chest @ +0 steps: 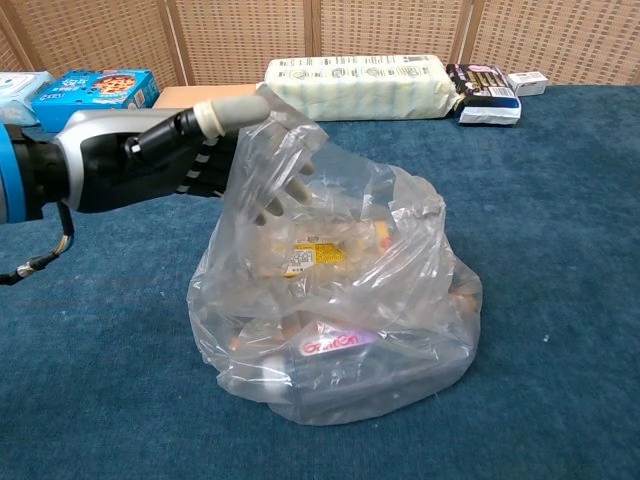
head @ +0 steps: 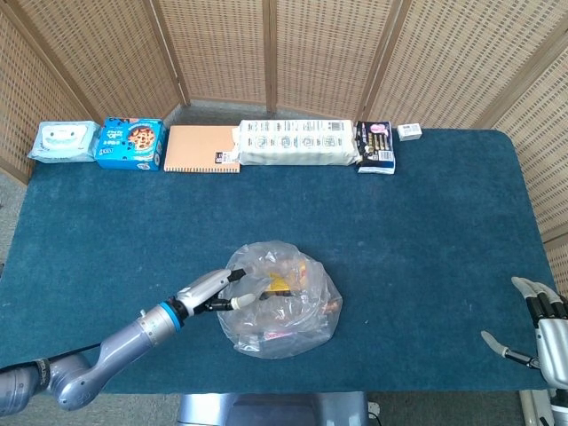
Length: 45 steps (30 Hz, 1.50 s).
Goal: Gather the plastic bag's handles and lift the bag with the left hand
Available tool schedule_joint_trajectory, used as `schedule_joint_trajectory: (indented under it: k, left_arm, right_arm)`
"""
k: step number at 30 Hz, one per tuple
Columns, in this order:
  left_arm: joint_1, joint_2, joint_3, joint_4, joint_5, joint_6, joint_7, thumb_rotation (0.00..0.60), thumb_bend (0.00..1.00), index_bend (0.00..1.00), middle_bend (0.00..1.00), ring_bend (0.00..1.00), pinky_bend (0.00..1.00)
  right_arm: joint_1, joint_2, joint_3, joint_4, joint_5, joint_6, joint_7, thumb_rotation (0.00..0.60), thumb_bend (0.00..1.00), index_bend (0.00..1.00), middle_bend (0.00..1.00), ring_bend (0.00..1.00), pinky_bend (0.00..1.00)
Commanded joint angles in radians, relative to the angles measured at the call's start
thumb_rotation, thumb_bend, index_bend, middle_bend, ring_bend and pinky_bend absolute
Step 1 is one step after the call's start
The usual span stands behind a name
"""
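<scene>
The left arm [head: 98,359] is a rounded silver-grey tube with a bright blue ring at the wrist, and a thin dark cable [chest: 45,258] loops beneath it. The left hand [chest: 170,160] has a smooth silver-grey back shell over black inner parts, with slim fingers [chest: 240,110] capped in pale cream tips. The right hand [head: 543,327] is built the same way, a light grey shell with dark segmented fingers ending in pale tips.
</scene>
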Motion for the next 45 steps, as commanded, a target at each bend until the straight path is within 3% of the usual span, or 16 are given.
schedule_joint_trajectory:
  k: [1,8,16,24,32,37,45]
  left_arm:
    - [-0.008,-0.041,-0.014,0.047,0.065,0.004,-0.146,0.0,0.19,0.21,0.25,0.26,0.24]
    - [0.004,-0.093,-0.011,0.111,0.158,0.121,-0.392,0.0,0.19,0.23,0.29,0.28,0.25]
    - [-0.028,-0.086,0.019,0.126,0.207,0.136,-0.734,0.0,0.19,0.23,0.29,0.31,0.32]
    - [-0.053,-0.036,0.074,0.156,0.259,0.15,-0.981,0.0,0.19,0.3,0.38,0.5,0.51]
    - [-0.089,-0.007,0.129,0.209,0.269,0.116,-0.95,0.0,0.19,0.3,0.38,0.5,0.48]
    - [-0.119,-0.036,0.115,0.21,0.235,0.096,-0.88,0.0,0.19,0.3,0.38,0.44,0.41]
    - [-0.177,-0.1,0.053,0.188,0.114,0.024,-0.84,0.0,0.19,0.28,0.38,0.41,0.39]
  right_arm:
    - [-0.001,-0.001,-0.001,0.001,-0.003,0.002,0.0,0.31,0.19,0.14,0.19,0.18,0.19]
    - [-0.012,0.002,0.001,0.005,0.002,0.014,0.01,0.31,0.19,0.14,0.19,0.18,0.19]
    - [-0.007,-0.003,0.005,0.009,-0.006,0.013,0.015,0.31,0.19,0.14,0.19,0.18,0.19]
    - [-0.008,-0.004,0.004,0.011,-0.011,0.015,0.019,0.306,0.19,0.14,0.19,0.18,0.19]
    - [-0.012,-0.001,0.007,0.013,-0.01,0.023,0.03,0.308,0.19,0.14,0.19,0.18,0.19]
    - [-0.015,0.004,0.006,0.01,-0.018,0.032,0.035,0.312,0.19,0.14,0.19,0.18,0.19]
    - [-0.023,0.009,0.006,0.018,-0.02,0.044,0.067,0.308,0.19,0.14,0.19,0.18,0.19]
